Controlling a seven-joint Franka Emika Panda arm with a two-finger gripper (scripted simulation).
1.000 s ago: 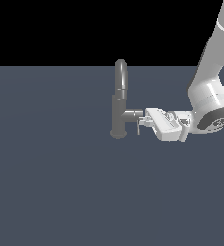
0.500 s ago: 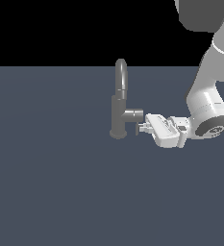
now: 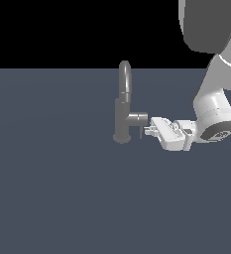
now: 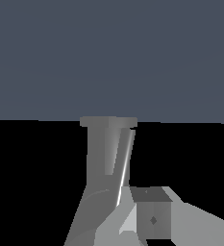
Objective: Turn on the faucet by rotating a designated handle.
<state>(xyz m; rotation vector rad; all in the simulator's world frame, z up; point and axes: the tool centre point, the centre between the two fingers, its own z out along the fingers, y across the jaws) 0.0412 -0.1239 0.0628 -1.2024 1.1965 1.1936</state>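
My gripper (image 3: 147, 130) sits against the handle (image 3: 140, 132) beside the faucet (image 3: 123, 106). I cannot tell whether it grips. If it merely touches, I think it may slip off while rotating.

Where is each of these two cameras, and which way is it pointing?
Exterior view: off the arm, looking slightly down at the faucet side-on; the arm and end effector come in from the exterior view's right, beside the handle.
Wrist view: on the wrist, close to the faucet, which appears upside down; a pale end effector finger shows in the foreground.
Shared: both show the faucet, the end effector and the grey floor.
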